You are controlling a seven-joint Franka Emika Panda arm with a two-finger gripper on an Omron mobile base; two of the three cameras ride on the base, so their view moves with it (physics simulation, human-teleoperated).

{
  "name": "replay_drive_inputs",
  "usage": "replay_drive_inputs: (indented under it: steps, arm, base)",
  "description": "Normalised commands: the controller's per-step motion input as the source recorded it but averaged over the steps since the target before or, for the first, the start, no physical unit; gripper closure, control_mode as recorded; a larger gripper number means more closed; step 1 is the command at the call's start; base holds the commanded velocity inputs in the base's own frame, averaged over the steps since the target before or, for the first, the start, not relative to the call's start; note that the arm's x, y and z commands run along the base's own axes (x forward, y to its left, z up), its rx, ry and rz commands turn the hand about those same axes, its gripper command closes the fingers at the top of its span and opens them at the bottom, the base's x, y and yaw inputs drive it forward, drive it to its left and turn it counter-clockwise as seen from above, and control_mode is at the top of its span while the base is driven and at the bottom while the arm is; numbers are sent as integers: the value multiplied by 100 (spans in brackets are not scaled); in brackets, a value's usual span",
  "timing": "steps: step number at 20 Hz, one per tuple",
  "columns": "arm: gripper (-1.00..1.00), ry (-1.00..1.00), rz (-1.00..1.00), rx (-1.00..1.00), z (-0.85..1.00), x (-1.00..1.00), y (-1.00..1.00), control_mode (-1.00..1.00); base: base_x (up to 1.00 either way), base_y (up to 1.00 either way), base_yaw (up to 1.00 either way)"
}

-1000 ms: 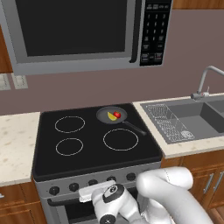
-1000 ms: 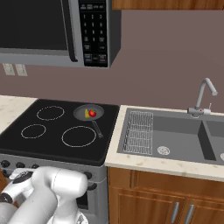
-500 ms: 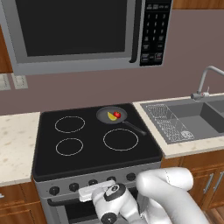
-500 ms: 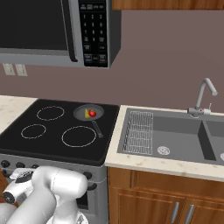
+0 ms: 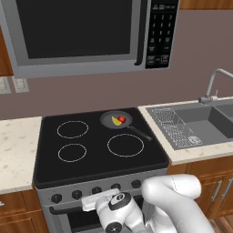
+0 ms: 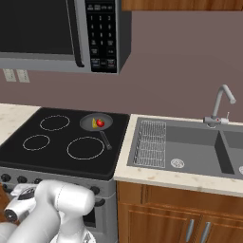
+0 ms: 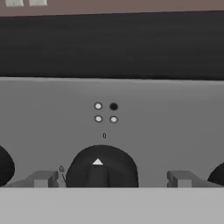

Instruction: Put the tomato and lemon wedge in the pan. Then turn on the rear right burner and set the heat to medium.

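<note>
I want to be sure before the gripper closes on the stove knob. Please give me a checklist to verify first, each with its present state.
1. Tomato and lemon wedge in the pan: ok.
2. Pan on the rear right burner: ok.
3. Gripper open, fingers either side of the knob: ok.
4. Knob marker at 0, heat off: ok.
5. Dot diagram above the knob marks the rear right position: ok.

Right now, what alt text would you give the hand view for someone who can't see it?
A round black stove knob sits centred between the open gripper's two grey fingertips, its white pointer aimed up at a small zero. Above it, four dots, the upper right one dark.
</note>
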Motion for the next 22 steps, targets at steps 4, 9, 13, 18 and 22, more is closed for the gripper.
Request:
replay_drive_inputs:
  steps: [4,9,13,18,22]
  arm:
    - [-100,-1,1,0,-29,-16,3,-100]
    - [-100,-7,2,0,-3,-11,6,-100]
    - [-100,-5,0,0,0,0,2,-100]
    - [-100,-6,1,0,0,0,5,-100]
    - [-100,-4,1,0,7,0,0,-100]
  base:
    - [0,0,0]
    - [0,0,0]
    - [0,0,0]
    - [0,0,0]
    - [0,0,0]
